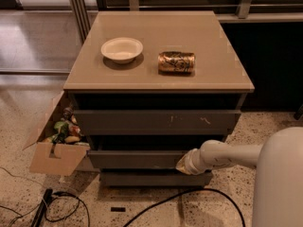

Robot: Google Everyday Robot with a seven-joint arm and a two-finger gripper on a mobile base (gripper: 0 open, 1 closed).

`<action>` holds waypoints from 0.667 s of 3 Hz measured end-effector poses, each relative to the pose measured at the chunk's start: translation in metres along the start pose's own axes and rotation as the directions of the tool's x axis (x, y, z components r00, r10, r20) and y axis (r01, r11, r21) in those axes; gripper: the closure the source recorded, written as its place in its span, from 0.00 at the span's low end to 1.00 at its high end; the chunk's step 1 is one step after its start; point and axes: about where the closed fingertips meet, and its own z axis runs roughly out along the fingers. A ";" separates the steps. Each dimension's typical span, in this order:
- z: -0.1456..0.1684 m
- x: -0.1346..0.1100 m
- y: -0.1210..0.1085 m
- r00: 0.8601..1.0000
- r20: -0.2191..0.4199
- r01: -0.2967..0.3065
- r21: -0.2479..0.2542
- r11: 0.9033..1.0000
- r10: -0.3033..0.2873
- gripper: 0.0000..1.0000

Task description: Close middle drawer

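Note:
The middle drawer [137, 159] is a wide plain grey front, sticking out a little from the cabinet below the taller scuffed top front [156, 122]. A narrower set-back bottom front [151, 178] sits under it. My gripper [182, 164] at the end of the white arm [227, 156] is against the right part of the middle drawer's front panel.
A white bowl [122, 49] and a gold can lying on its side [176, 62] rest on the cabinet top [213, 41]. An open cardboard box of items [54, 145] stands at the cabinet's left. Black cables [57, 205] lie on the speckled floor.

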 end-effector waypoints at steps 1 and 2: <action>0.000 0.000 0.000 1.000 0.000 0.000 0.000 1.000 0.000 0.65; 0.000 0.000 0.000 1.000 0.000 0.000 0.000 1.000 0.000 0.41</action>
